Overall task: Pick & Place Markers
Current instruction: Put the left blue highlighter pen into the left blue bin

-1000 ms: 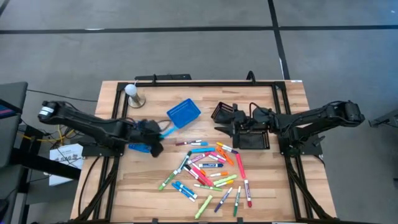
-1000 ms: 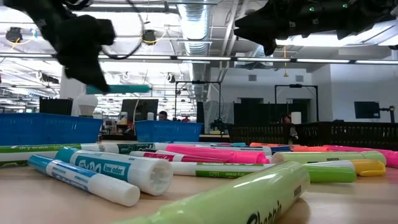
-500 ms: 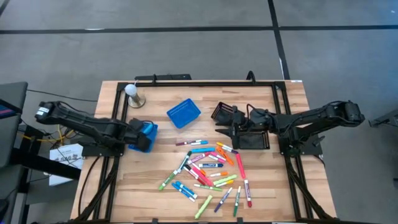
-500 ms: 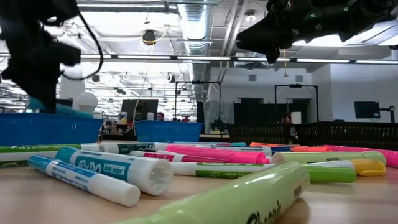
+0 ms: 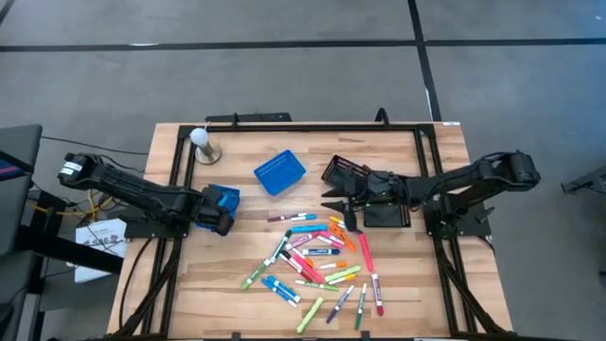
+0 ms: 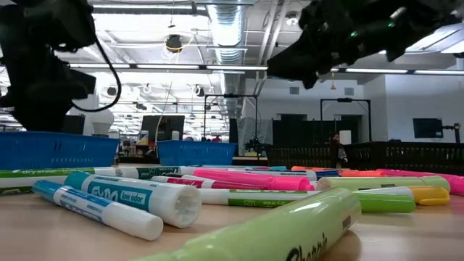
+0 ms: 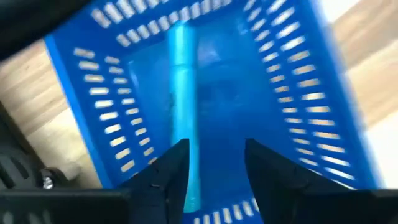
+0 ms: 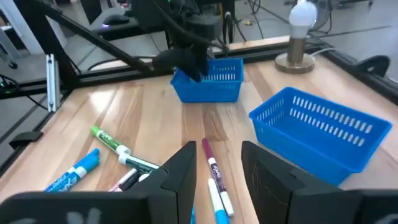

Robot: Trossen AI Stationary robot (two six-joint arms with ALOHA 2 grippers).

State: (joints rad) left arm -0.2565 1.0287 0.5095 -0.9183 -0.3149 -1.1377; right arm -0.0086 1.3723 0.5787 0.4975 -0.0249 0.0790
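Observation:
Many coloured markers (image 5: 317, 258) lie loose in a heap on the middle of the wooden table. My left gripper (image 7: 214, 171) points down into a small blue basket (image 5: 223, 196) at the table's left and is open. A light blue marker (image 7: 181, 87) lies on the floor of that basket, just beyond the fingers. My right gripper (image 8: 217, 177) hovers open above the heap's far edge (image 5: 337, 203) with nothing between its fingers. On the table beyond them lies a purple marker (image 8: 212, 167).
A second blue basket (image 5: 279, 173) stands far of the heap. Two black mesh baskets (image 5: 345, 171) (image 5: 386, 215) sit under my right arm. A white bulb on a round stand (image 5: 201, 142) is at the far left corner. Bare wood lies near the front edge.
My left gripper has gone down and to the table's left, tipping downward into the blue basket. The light blue marker it carried level above the table now lies in that basket. My right gripper has sunk toward the heap of markers.

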